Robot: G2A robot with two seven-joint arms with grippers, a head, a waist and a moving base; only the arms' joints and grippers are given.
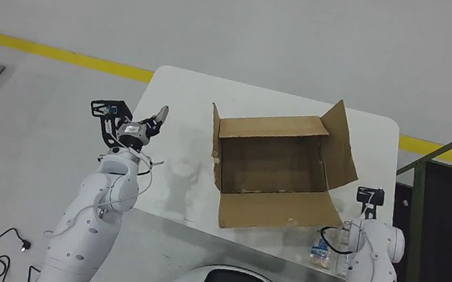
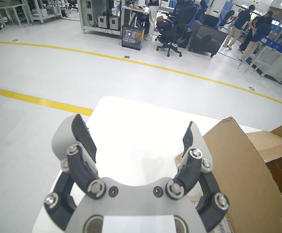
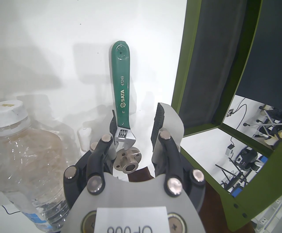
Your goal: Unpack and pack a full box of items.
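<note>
Left hand (image 2: pixel 134 120) spread beside box (image 2: pixel 231 154); right hand (image 3: pixel 136 109) spread, partly hiding wrench (image 3: pixel 120 83) head

White table (image 1: pixel 181 94), yellow floor line (image 1: pixel 52 51), green frame (image 3: pixel 187 55)

L arm (image 1: pixel 111 188) & R arm (image 1: pixel 374 257) bent, both jaws apart.

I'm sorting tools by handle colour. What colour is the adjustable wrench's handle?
The wrench handle is green, clearest in the right wrist view.
</note>
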